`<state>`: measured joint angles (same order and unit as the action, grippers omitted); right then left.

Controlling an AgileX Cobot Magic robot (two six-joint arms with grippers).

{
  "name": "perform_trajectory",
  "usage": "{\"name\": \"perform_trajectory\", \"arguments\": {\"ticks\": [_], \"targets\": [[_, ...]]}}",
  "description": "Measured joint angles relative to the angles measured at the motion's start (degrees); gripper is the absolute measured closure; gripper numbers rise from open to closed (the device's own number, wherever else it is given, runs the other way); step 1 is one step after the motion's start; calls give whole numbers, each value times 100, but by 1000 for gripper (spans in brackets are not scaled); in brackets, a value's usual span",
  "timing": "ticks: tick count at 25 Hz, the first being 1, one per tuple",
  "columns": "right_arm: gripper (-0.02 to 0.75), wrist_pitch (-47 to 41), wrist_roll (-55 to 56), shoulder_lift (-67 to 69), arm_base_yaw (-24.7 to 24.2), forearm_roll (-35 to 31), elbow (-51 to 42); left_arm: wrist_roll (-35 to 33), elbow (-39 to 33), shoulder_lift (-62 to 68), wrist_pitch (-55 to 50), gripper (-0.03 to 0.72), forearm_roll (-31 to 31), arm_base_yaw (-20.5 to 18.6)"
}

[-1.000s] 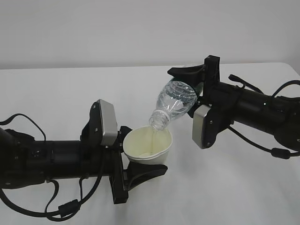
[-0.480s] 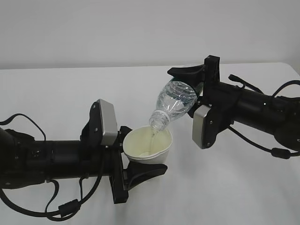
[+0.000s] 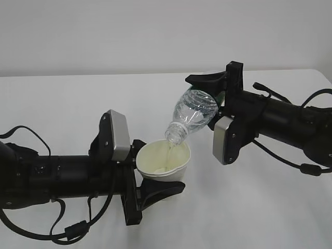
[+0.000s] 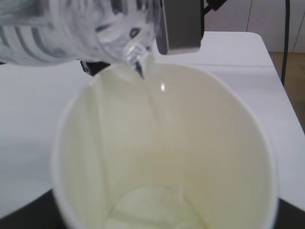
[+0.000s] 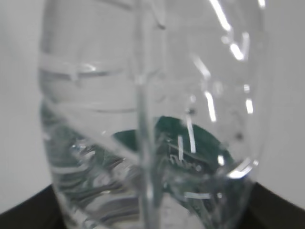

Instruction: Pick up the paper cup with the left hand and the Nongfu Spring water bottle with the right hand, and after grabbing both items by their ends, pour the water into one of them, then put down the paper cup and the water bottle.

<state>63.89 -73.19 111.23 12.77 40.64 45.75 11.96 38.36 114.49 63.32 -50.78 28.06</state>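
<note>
While my right gripper (image 3: 213, 96) clamps the tilted bottle (image 3: 193, 114) and my left gripper (image 3: 150, 174) holds the cup (image 3: 163, 162), water (image 4: 155, 107) pours; setting both down remains.

A white table (image 3: 78, 98) meets a plain pale wall (image 3: 155, 31); perhaps brown floor (image 4: 290, 62) beyond.

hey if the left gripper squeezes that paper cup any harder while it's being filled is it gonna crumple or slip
Probably crumple before slipping. The cup looks thin-walled, and its rim already reads slightly oval in the left wrist view, so it likely gives easily. Water from the bottle adds weight low down, which may steady it, though wet paper could soften.
</note>
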Motion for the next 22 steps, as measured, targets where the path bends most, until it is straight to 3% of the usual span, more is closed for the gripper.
{"name": "perform_trajectory", "arguments": {"ticks": [22], "targets": [[265, 10, -11, 0, 0, 0, 0, -10, 0, 0, -10, 240, 0, 0]]}}
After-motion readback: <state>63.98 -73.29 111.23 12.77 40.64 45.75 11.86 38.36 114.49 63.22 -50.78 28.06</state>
